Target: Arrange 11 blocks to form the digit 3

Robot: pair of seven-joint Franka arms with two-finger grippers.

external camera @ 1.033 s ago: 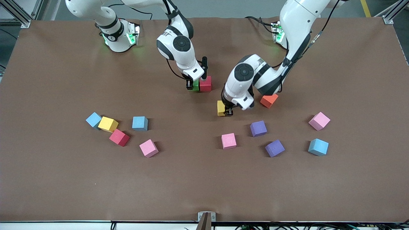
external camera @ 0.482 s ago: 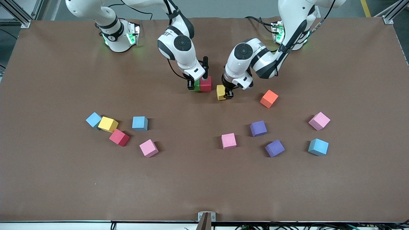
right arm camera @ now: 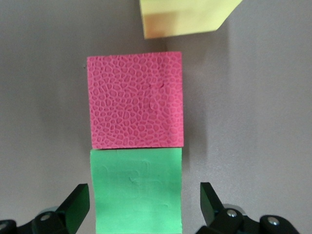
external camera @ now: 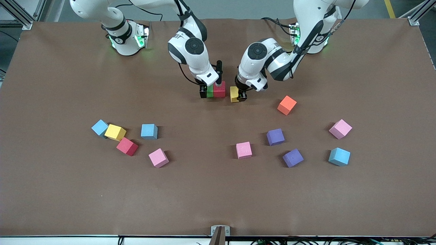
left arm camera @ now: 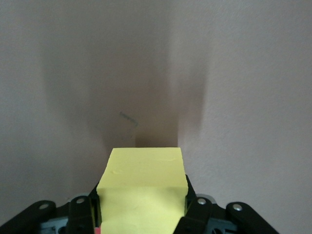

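Blocks of the digit 3 so far formed a short row in the middle of the table, toward the robots' bases: a green block touching a red block, with a yellow block just beside the red one and apart from it by a thin gap. The left gripper was clenched on that yellow block, its fingers pressed to two opposite faces in the left wrist view, where the yellow block filled the space between them. The right gripper stood released around the green block: in the right wrist view its fingers flanked the green block with a gap at each side, the red block touched the green one, and a corner of the yellow block lay just past the red.

Nearer the front camera than both grippers lay the loose blocks. Toward the right arm's end sat a blue block touching a second yellow, which touched a second red, with another blue and a pink near them. Toward the left arm's end sat a pink, two purple, a pink and a blue. An orange cube lay near the left gripper, apart from the row.
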